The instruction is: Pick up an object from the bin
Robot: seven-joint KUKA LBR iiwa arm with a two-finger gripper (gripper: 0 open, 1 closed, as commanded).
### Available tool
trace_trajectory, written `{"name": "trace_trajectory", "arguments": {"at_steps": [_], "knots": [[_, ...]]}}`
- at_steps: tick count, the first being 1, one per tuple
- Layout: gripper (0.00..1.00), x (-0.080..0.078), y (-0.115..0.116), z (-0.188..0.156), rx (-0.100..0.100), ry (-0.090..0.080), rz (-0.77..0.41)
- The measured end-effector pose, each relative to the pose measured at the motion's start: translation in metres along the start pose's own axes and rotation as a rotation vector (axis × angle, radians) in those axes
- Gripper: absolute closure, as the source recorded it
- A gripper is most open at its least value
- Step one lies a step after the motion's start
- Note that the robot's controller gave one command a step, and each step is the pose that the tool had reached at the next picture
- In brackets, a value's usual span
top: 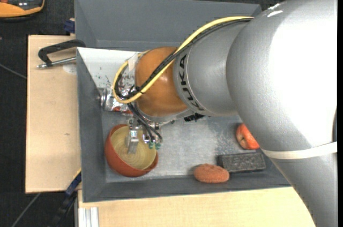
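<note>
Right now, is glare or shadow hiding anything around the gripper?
Camera view: the bin's left wall glares white near its top, and the crumpled foil beside it shines; the red bowl under the gripper is evenly lit, its inside plain to see; the arm hides part of the orange thing at right.

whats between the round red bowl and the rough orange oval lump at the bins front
Nothing: in the camera view only bare grey bin floor separates the red bowl and the orange oval lump.

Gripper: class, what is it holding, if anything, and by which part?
It cannot be told: the gripper sits inside the round red bowl with a yellowish interior in the bin's lower-left corner.
</note>
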State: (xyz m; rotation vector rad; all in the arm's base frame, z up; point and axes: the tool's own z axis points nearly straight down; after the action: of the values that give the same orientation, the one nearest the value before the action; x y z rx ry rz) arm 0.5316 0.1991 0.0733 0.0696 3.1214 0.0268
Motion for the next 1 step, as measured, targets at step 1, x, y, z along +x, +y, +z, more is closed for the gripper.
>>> {"name": "trace_trajectory", "arguments": {"at_steps": [1], "knots": [[1.00,0.0030,0.0208,-0.0543,-0.003,-0.006,0.127]]}}
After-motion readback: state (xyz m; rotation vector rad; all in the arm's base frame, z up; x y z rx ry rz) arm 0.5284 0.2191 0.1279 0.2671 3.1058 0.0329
